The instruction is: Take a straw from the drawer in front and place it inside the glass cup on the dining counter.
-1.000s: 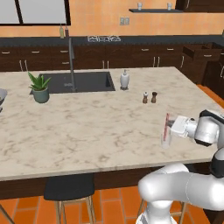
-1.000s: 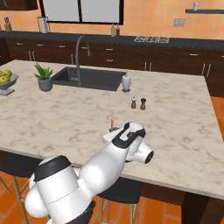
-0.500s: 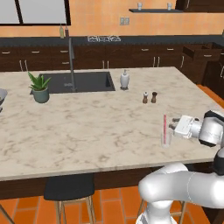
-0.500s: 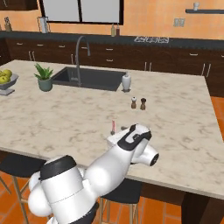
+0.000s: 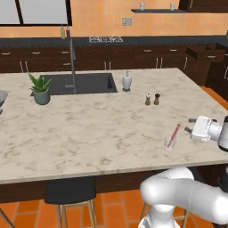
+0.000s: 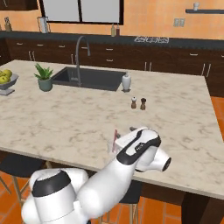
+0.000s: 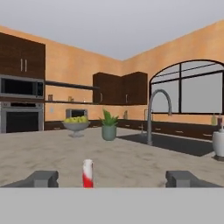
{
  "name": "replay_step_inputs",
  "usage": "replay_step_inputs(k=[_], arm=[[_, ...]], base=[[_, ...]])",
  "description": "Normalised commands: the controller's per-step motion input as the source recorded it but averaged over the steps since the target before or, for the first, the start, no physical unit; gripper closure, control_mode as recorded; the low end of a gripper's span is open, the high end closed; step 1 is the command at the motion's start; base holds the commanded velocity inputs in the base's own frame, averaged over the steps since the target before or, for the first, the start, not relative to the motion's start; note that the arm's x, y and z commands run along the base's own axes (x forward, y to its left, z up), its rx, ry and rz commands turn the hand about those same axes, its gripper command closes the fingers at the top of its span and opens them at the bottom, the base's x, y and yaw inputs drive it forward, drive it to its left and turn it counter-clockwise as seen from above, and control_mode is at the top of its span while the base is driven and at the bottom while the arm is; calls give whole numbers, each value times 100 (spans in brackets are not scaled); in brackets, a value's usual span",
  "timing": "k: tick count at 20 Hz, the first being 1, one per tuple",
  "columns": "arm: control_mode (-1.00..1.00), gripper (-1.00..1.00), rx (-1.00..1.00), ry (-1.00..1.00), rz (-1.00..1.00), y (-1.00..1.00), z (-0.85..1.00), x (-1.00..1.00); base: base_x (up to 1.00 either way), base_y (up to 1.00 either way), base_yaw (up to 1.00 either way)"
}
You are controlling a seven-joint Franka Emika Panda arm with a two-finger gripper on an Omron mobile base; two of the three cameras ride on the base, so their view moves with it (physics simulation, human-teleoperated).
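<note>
arm shell: glossy white, rounded bulbous links
joints: dark grey bands between links, black cap on the lowest link
wrist: white boxy block
claw (image 7: 109, 178): two small dark grey finger tips, blocky

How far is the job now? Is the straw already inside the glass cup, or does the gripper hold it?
Done, it seems: the straw leans inside the glass cup on the dining counter. In hand: nothing; the gripper is open, its fingertips wide apart on either side of the straw's tip in the hand view. Left: probably only pulling the arm away. The drawer stands open.
</note>
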Motion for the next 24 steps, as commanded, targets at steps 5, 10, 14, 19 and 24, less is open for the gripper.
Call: replay_step_inputs(k=[5, 10, 14, 19, 24], arm=[[-100, -100, -12, 0, -10, -1, 88, -68], [-100, -100, -29, 6, -13, 37, 79, -69], [-100, -100, -48, 19, -10, 69, 20, -51], [-100, -100, -51, 25, -3, 89, 6, -15], [-100, -100, -48, 33, -2, 86, 1, 0]], base=[[0, 0, 0], [0, 0, 0], [0, 0, 0], [0, 0, 0], [0, 0, 0]])
